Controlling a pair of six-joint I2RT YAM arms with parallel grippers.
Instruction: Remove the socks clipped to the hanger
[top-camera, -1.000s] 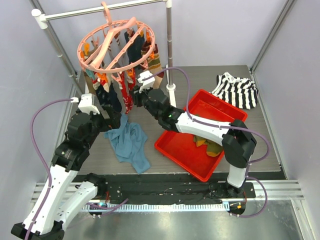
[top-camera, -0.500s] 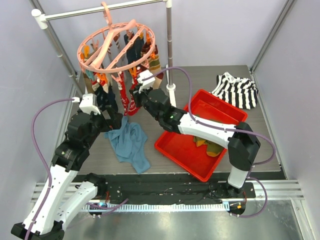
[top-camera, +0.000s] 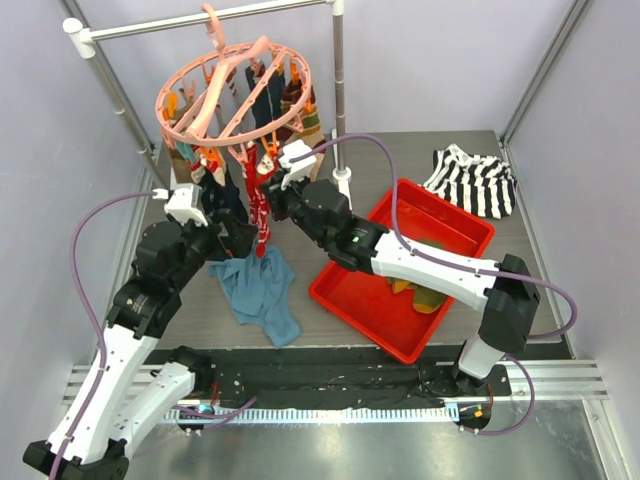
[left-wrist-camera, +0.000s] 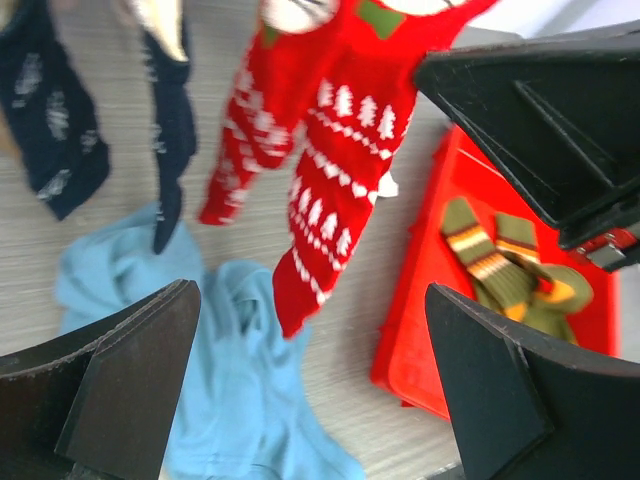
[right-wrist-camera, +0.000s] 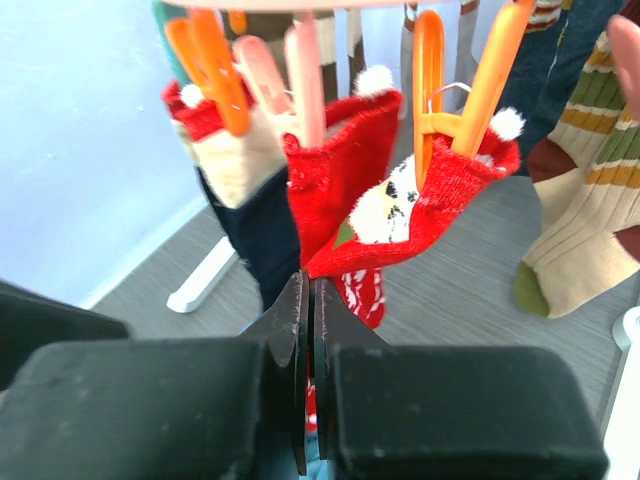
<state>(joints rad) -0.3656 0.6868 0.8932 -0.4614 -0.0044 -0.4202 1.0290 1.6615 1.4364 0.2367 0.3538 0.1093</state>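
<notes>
Grey tabletop (top-camera: 420, 150); right end effector (right-wrist-camera: 305, 290) has risen slightly since a second ago, now clamped on red sock (left-wrist-camera: 335, 150) under hanger (top-camera: 205, 101); left end effector (left-wrist-camera: 310, 300) gapes wide nearby, so pull-off looks next

We can read no text, label, brand, number or sign on anything in these three views.

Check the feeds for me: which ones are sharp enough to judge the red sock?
Top external: evenly lit, sharp, hanger crisp, only soft shadows. Left wrist: red sock slightly soft, navy socks blurrier toward the edge. Right wrist: clips and red sock sharp; left gripper a dark, defocused mass up close.
</notes>
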